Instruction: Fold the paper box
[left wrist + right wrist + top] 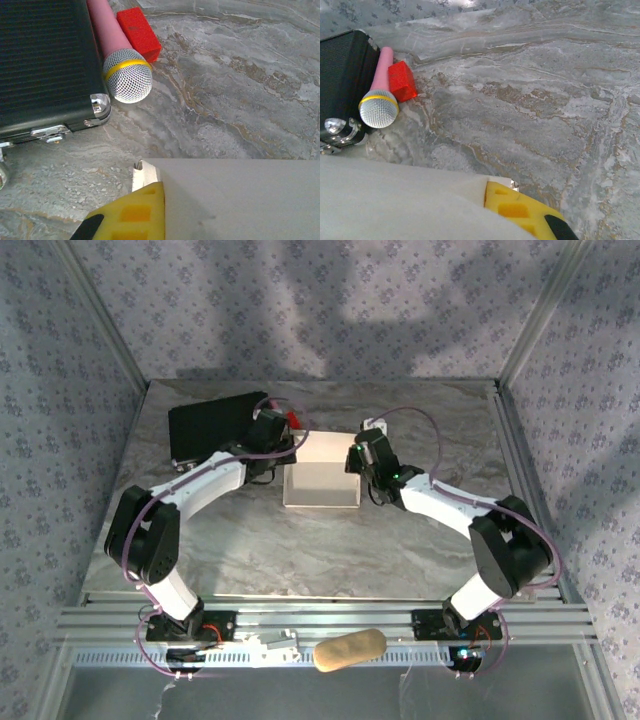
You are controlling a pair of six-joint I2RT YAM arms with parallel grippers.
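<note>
The paper box (320,483) is white thin cardboard, standing partly folded mid-table between the two arms. My left gripper (284,454) is shut on its far left corner. In the left wrist view one yellow finger (135,215) presses a folded wall (146,172) against the box panel (240,200), and the other finger is hidden behind the card. My right gripper (358,462) is shut on the far right corner. There a yellow finger (520,210) lies against the white wall (395,200), its partner hidden.
A black hard case (212,428) lies at the back left, close to the left wrist. A pink microphone (125,70) and a red block (139,34) rest beside it. A tan oblong object (350,650) sits on the front rail. Aluminium frame posts bound the marble table (440,540).
</note>
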